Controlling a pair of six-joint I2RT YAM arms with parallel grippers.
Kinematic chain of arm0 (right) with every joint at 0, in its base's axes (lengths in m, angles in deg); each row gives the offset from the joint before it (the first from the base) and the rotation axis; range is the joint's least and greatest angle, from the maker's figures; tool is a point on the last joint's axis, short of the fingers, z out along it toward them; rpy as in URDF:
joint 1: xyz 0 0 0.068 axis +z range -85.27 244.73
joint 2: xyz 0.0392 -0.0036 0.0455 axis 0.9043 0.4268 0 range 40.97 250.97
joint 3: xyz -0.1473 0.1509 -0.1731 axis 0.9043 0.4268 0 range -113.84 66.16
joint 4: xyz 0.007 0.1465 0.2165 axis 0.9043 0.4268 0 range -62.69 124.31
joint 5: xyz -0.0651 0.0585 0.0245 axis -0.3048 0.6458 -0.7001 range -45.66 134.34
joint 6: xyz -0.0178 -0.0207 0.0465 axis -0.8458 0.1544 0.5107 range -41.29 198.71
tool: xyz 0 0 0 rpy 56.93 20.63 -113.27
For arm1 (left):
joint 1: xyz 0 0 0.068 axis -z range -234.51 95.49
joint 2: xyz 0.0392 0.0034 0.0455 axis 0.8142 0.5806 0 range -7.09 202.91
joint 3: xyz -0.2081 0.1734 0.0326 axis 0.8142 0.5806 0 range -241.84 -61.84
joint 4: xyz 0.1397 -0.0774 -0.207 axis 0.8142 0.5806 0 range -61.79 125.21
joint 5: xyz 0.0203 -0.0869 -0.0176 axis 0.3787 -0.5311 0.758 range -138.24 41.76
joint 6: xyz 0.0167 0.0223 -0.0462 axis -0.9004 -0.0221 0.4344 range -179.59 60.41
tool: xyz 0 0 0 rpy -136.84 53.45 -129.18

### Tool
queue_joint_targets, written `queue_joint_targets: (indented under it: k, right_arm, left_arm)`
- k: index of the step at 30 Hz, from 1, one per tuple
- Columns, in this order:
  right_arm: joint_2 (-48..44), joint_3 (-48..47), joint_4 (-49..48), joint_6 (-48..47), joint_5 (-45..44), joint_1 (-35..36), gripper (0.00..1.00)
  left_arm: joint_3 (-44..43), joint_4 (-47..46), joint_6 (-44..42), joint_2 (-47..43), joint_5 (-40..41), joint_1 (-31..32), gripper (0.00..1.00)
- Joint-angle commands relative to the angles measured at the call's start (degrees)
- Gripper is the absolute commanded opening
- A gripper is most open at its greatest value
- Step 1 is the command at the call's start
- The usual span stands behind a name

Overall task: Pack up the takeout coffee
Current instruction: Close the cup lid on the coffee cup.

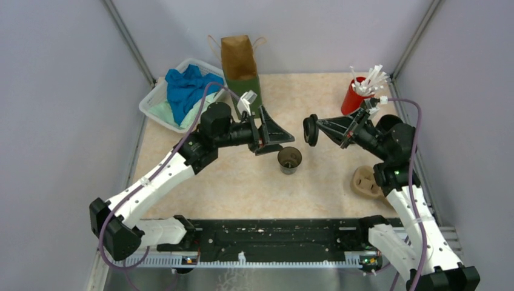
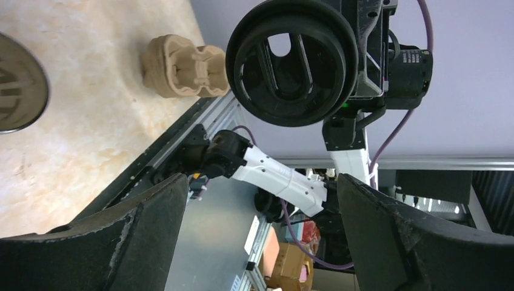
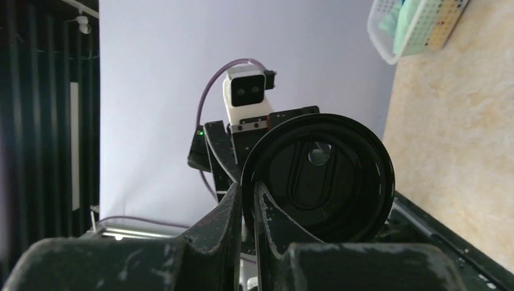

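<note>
1. Left claw (image 2: 262, 188): spread wide, holding nothing. It hangs above the tabletop (image 1: 242, 188), at about 10 o'clock from the black cup (image 1: 290, 160).
2. Right claw (image 3: 247, 200): fingers pressed together on the rim of a round black lid (image 3: 327, 182). The lid is held on edge in the air, its top facing the left claw.
3. Black cup: upright, no lid on it, alone near the middle of the tabletop. It touches neither claw. The lid is at about 1 o'clock from it.
4. Brown paper bag (image 1: 239, 59): upright at the far edge, 11 o'clock from the cup.
5. White basket (image 1: 154, 97) with blue cloth (image 1: 185, 91): 10 o'clock, far left.
6. Red cup (image 1: 351, 100) of white sticks (image 1: 371, 80): 2 o'clock, far right.
7. Tan pulp carrier (image 1: 365, 182): 4 o'clock, beside the right arm.
</note>
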Motion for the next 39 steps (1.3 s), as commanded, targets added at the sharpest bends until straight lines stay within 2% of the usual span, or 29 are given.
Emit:
queue_joint_targets:
  k: [1, 4, 16, 39]
  right_arm:
    - [-0.77, 0.20, -9.25, 9.17, 1.18, 0.57, 0.09]
    - [-0.32, -0.16, -10.01, 9.76, 1.45, 0.59, 0.08]
    - [0.38, -0.72, -9.58, 8.92, 2.41, 0.65, 0.07]
    - [-0.22, -0.07, -6.21, 5.46, 1.16, 1.87, 0.06]
  left_arm:
    - [-1.61, -14.09, 4.40, 3.00, 3.70, 3.26, 0.98]
    - [-1.93, -18.78, 6.55, 5.33, 3.48, 4.40, 0.98]
    - [-4.53, -22.33, 7.50, 8.93, 5.42, 6.21, 0.98]
    - [-5.41, -22.97, 9.88, 10.71, 6.42, 6.99, 0.98]
